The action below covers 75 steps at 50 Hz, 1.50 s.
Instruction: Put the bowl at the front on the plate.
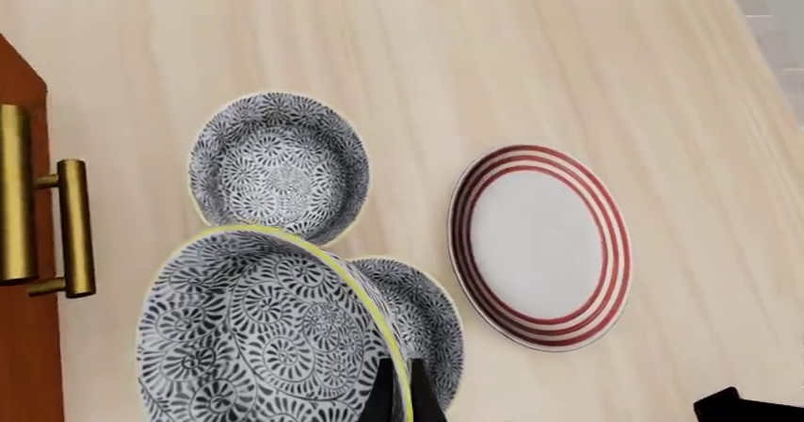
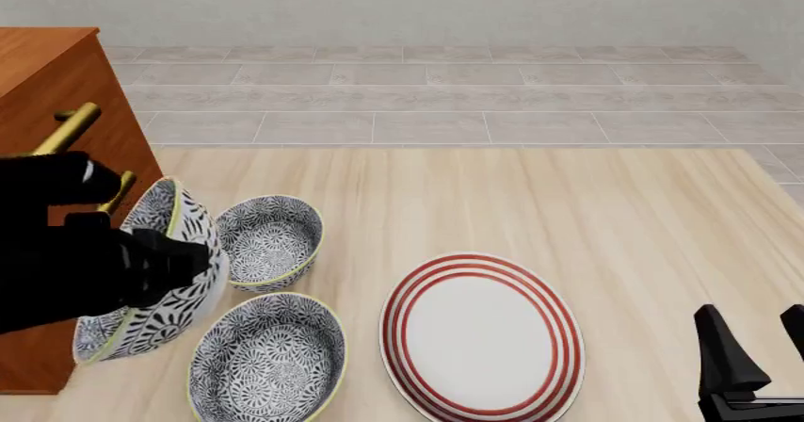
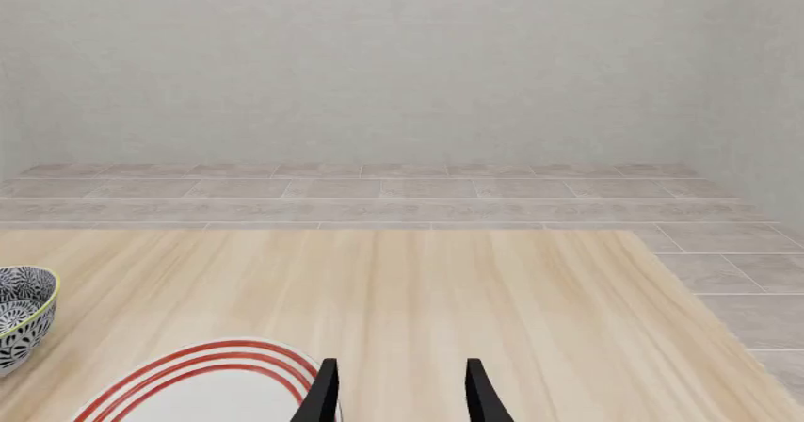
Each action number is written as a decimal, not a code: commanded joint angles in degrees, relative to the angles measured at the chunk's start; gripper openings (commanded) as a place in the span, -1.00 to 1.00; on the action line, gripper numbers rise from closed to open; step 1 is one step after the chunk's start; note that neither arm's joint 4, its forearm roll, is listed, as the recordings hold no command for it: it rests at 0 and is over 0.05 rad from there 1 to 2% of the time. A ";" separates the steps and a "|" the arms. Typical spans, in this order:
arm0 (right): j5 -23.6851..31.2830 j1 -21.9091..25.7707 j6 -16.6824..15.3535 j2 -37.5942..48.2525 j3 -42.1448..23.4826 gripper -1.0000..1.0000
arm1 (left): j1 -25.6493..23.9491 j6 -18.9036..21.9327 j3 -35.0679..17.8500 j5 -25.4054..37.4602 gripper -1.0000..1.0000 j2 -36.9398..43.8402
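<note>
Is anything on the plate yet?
No. The plate shows a bare white centre inside its red rings in the front and left wrist views. The left gripper holds a tilted bowl off to the side; the plate's underside is hidden.

Place: I read it as a simulated home kitchen or dining corner.
Evidence: I see a pale wooden tabletop [image 2: 503, 196], grey floor tiles [image 2: 427, 92], an orange-brown cabinet with brass handle [image 2: 51, 92].

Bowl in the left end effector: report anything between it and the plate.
The nearer bowl and the farther bowl sit between the held bowl and the plate. The held bowl looks lifted and tilted, so it could probably pass over them.
</note>
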 commanded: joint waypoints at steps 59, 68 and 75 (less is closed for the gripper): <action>0.11 0.01 -0.01 -0.19 0.06 1.00 | -27.01 14.82 -24.19 -2.70 -1.00 34.14; 0.12 0.01 0.00 -0.19 0.06 1.00 | -28.35 16.69 -25.79 -3.85 -1.00 37.79; 0.11 0.01 0.01 -0.18 0.06 1.00 | -29.00 19.23 -28.71 -4.20 -1.00 40.01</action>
